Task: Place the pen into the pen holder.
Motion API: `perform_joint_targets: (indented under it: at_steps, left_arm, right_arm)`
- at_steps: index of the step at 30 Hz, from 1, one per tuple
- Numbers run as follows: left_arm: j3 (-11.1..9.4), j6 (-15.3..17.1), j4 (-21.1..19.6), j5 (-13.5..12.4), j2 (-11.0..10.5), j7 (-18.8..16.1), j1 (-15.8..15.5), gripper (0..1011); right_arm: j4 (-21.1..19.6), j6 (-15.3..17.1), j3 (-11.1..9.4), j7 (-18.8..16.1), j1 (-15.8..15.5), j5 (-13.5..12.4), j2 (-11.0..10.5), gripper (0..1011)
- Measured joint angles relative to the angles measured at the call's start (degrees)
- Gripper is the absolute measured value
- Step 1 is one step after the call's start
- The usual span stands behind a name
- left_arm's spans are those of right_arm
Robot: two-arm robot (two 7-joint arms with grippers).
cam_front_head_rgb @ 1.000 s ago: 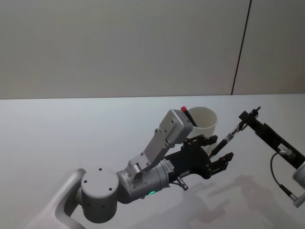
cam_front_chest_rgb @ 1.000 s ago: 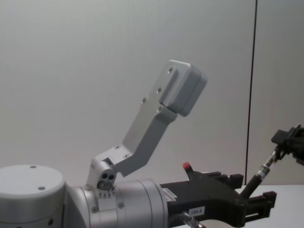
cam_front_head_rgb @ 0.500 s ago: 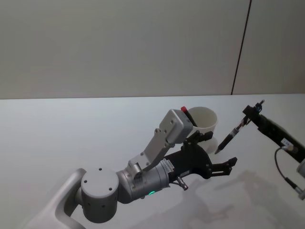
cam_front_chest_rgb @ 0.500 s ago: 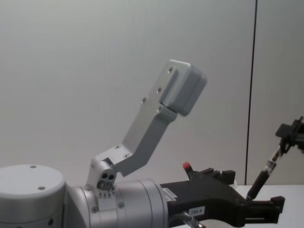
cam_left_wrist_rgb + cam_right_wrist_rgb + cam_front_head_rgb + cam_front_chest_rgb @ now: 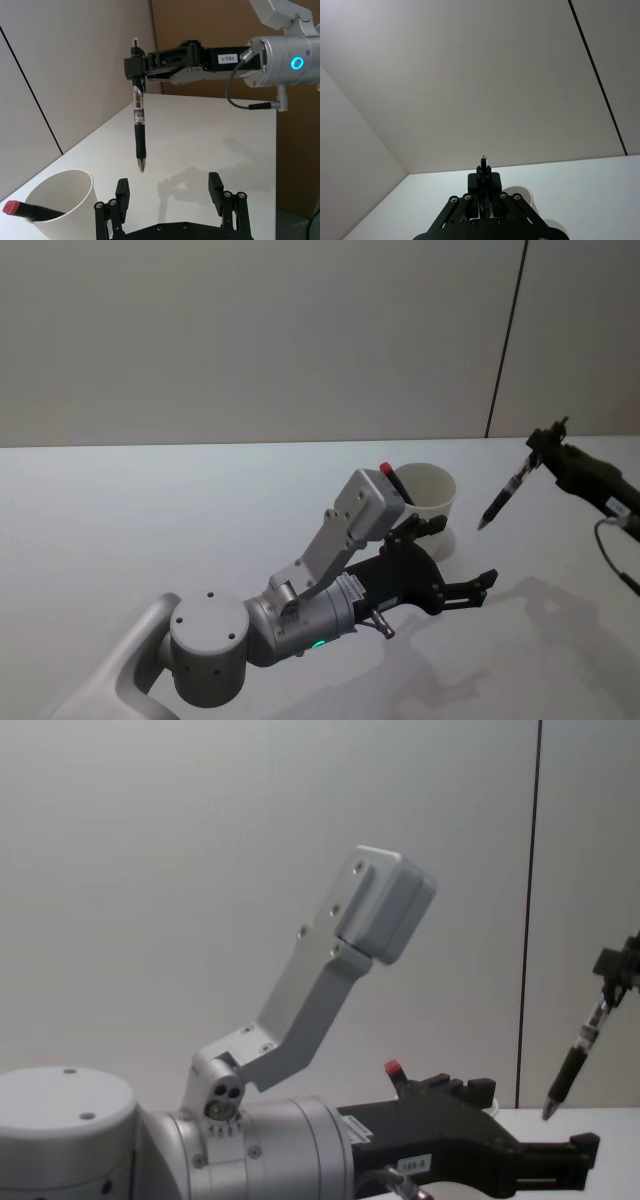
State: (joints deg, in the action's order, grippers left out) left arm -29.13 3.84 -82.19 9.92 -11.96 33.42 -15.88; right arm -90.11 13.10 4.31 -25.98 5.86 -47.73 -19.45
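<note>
The pen (image 5: 505, 495) is black with a clear barrel. It hangs tip down, slightly tilted, with my right gripper (image 5: 545, 445) shut on its upper end. In the left wrist view the pen (image 5: 138, 125) hangs from the right gripper (image 5: 136, 67) above the table, beside and higher than the pen holder (image 5: 60, 200). The pen holder (image 5: 430, 495) is a white paper cup standing upright, left of the pen. My left gripper (image 5: 458, 558) is open and empty, low in front of the cup, below the pen tip. The chest view shows the pen (image 5: 575, 1065) at the right edge.
A red-capped marker (image 5: 20, 210) leans inside the cup. The left arm's grey wrist housing (image 5: 345, 540) stands in front of the cup's left side. The white table (image 5: 150, 520) runs back to a plain wall with a dark vertical seam (image 5: 505, 340).
The left gripper's fingers, close around the pen's lower end a second ago, have spread wide. The right gripper has carried the pen up and to the right, away from the left gripper.
</note>
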Motion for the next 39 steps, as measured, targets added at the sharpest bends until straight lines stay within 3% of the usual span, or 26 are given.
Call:
perform_joint_targets:
  at_steps: [6, 14, 28, 39]
  left_arm:
    - [0.00, 0.00, 0.00, 0.00, 0.00, 0.00, 0.00, 1003]
    - [0.00, 0.01, 0.00, 0.00, 0.00, 0.00, 0.00, 1003]
    - [0.00, 0.01, 0.00, 0.00, 0.00, -0.01, 0.00, 1003]
    - [0.00, 0.01, 0.00, 0.00, 0.00, -0.01, 0.00, 1003]
  right_arm:
    - [2.91, -0.79, 0.02, -3.45, 2.94, 2.00, -0.43, 131]
    - [9.28, -2.22, 0.72, -9.53, 9.07, 4.74, -0.35, 131]
    - [18.96, -4.04, 2.51, -15.56, 16.99, 8.25, 0.99, 131]
    - [29.40, -5.89, 4.83, -19.23, 23.86, 11.29, 3.01, 131]
